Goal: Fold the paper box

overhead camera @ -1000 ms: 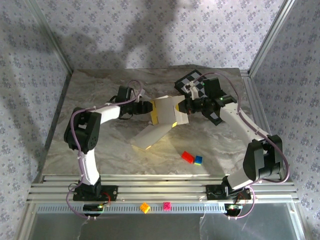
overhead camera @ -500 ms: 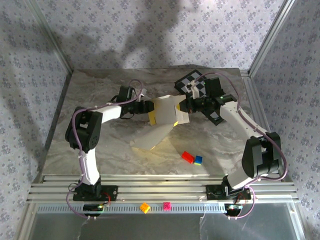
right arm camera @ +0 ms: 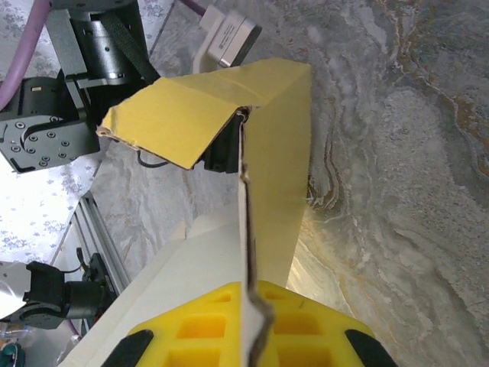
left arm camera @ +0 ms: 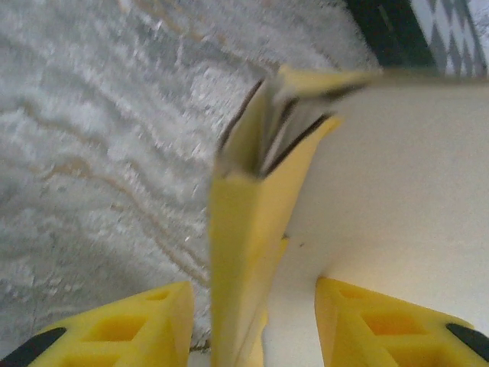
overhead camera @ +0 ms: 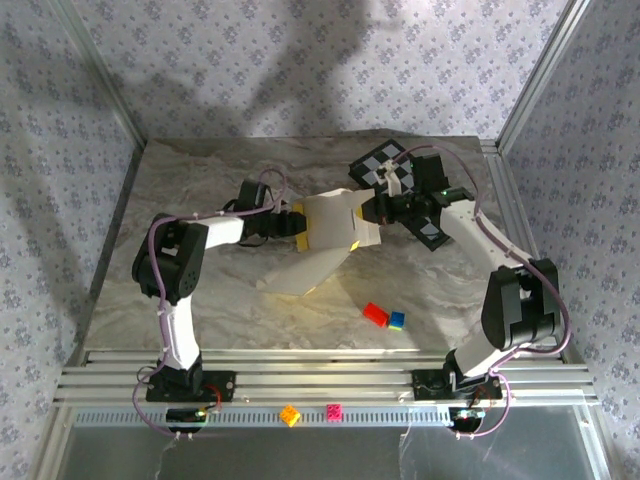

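Note:
The paper box [overhead camera: 335,225] is half-folded at the table's middle, yellow outside and white inside, with one long flap [overhead camera: 300,272] trailing toward the front. My left gripper [overhead camera: 292,222] reaches in from the left. In the left wrist view its open jaws [left arm camera: 252,284] straddle a folded yellow wall [left arm camera: 241,229] of the box, with a gap on each side. My right gripper [overhead camera: 378,210] comes in from the right. The right wrist view shows it [right arm camera: 252,294] shut on the thin edge of a box panel [right arm camera: 279,153].
A black-and-grey checkerboard mat [overhead camera: 385,160] lies at the back right under the right arm. A red brick [overhead camera: 375,314] and a blue brick [overhead camera: 397,320] sit near the front right. An orange brick [overhead camera: 290,415] and a pink one [overhead camera: 333,411] rest on the front rail.
The box's upper panel has tipped flatter and shifted slightly left. My left gripper has pushed further onto the box wall and its jaws have narrowed a little. The right gripper kept its hold.

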You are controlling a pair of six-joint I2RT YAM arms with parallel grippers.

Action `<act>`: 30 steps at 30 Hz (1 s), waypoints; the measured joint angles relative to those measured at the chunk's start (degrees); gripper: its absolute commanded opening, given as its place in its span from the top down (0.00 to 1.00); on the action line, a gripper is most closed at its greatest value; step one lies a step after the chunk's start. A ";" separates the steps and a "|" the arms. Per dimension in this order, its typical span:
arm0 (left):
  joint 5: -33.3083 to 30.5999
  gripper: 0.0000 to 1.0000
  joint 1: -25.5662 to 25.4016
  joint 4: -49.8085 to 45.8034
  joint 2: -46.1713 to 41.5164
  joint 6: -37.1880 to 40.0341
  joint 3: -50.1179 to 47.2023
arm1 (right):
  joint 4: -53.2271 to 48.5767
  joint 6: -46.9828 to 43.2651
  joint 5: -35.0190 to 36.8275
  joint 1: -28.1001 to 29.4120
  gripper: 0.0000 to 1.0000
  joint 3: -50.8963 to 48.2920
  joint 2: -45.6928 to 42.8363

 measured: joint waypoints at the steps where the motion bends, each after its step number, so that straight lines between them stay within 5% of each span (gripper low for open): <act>1: -0.07 0.57 0.00 0.00 0.00 -0.02 -0.57 | 0.00 0.00 -0.02 -0.09 1.00 0.00 0.13; 16: -1.97 0.78 0.15 -0.02 -1.05 -0.07 -1.38 | 0.02 0.00 -0.59 -0.17 1.00 0.02 0.44; 30: -3.87 0.86 -0.17 -0.90 -1.03 -0.26 -0.28 | 0.46 -0.22 -0.55 0.00 1.00 0.37 0.76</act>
